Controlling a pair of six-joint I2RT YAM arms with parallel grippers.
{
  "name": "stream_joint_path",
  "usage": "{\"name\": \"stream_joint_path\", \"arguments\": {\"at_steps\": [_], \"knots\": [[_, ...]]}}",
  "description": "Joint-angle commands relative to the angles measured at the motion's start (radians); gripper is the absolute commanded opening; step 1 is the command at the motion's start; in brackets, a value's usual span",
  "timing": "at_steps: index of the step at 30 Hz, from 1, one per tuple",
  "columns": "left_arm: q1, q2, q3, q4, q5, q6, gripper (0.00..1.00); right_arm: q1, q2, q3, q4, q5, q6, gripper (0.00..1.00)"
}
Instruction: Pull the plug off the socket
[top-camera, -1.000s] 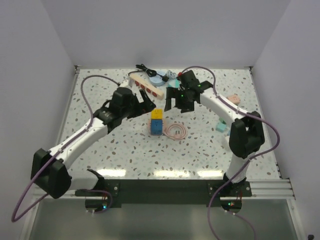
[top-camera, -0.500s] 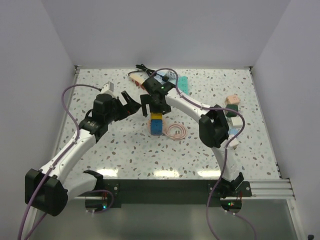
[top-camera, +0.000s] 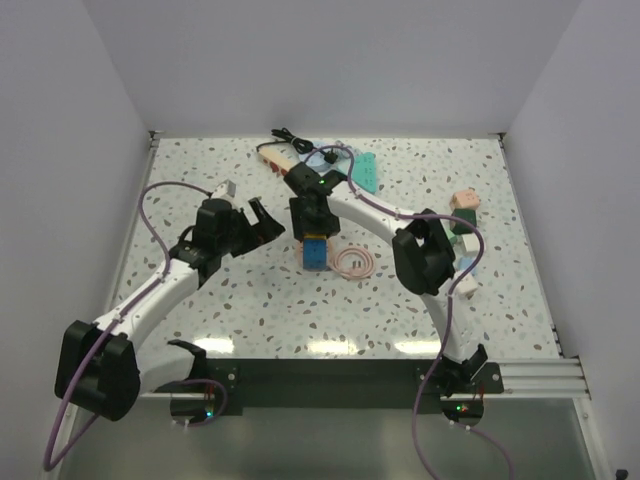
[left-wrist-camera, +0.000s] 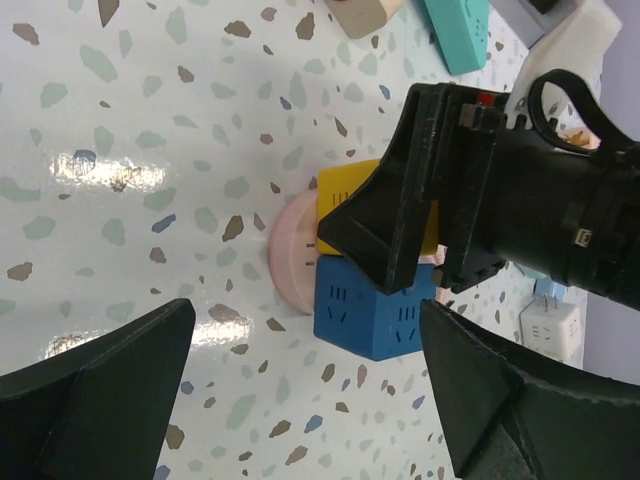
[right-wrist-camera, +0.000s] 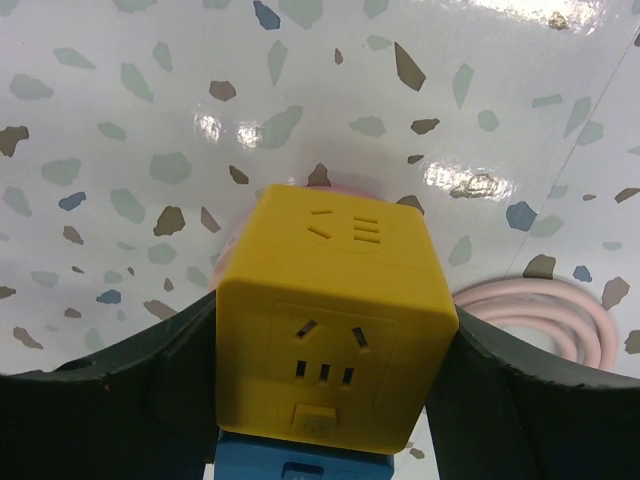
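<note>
1. Top external view: the task is judged unfinished on the glossy, speckled terrazzo table (top-camera: 250, 310), as no plug is seen pulled free anywhere.
2. The strip (top-camera: 272, 154), long, narrow and of cream plastic, is seen at the far edge with a thin black cord (top-camera: 284, 134) at its far end. Its near end is hidden behind the right arm, so it cannot be told whether a plug is seated there.
3. The left gripper (top-camera: 262, 216) is held wide open and empty over bare table, left of the cubes and well apart from the strip.
4. The right gripper (top-camera: 313, 228) is set over the yellow cube (right-wrist-camera: 335, 320), with black fingers (right-wrist-camera: 150, 400) pressed against two opposite sides. The grip appears closed.
5. The yellow cube is of smooth plastic with rounded edges and slotted outlet faces, and it is butted against a matching blue cube (left-wrist-camera: 370, 310).
6. A pink cable (top-camera: 353, 263) is seen coiled just beside the cubes.
7. Any pull at the strip itself is judged still to be made.
</note>
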Motion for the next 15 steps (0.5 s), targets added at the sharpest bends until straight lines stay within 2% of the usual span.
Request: {"name": "stream_joint_path", "arguments": {"at_steps": [1, 2, 4, 5, 8, 9, 10, 13, 15], "knots": [[0.009, 0.027, -0.021, 0.087, 0.035, 0.026, 1.00, -0.002, -0.032, -0.034, 0.054, -0.051, -0.004, 0.37], [0.009, 0.032, -0.029, 0.091, 0.039, 0.032, 1.00, -0.002, -0.036, -0.035, 0.055, -0.063, -0.012, 0.27], [0.011, 0.049, -0.038, 0.113, 0.048, 0.046, 1.00, -0.003, -0.076, -0.064, 0.094, -0.115, -0.043, 0.14], [0.009, 0.072, -0.043, 0.119, 0.059, 0.061, 1.00, -0.003, -0.101, -0.081, 0.112, -0.129, -0.053, 0.03], [0.009, 0.105, -0.052, 0.136, 0.123, 0.094, 1.00, -0.028, -0.233, -0.208, 0.234, -0.251, -0.070, 0.00], [0.009, 0.137, -0.055, 0.188, 0.145, 0.101, 1.00, -0.040, -0.266, -0.288, 0.312, -0.284, -0.063, 0.00], [0.008, 0.153, -0.057, 0.202, 0.166, 0.109, 1.00, -0.064, -0.327, -0.323, 0.353, -0.367, -0.054, 0.00], [0.008, 0.210, -0.072, 0.272, 0.240, 0.115, 1.00, -0.109, -0.380, -0.417, 0.446, -0.499, -0.011, 0.00], [0.006, 0.242, -0.081, 0.318, 0.275, 0.112, 1.00, -0.129, -0.412, -0.475, 0.501, -0.535, 0.015, 0.00]]}}
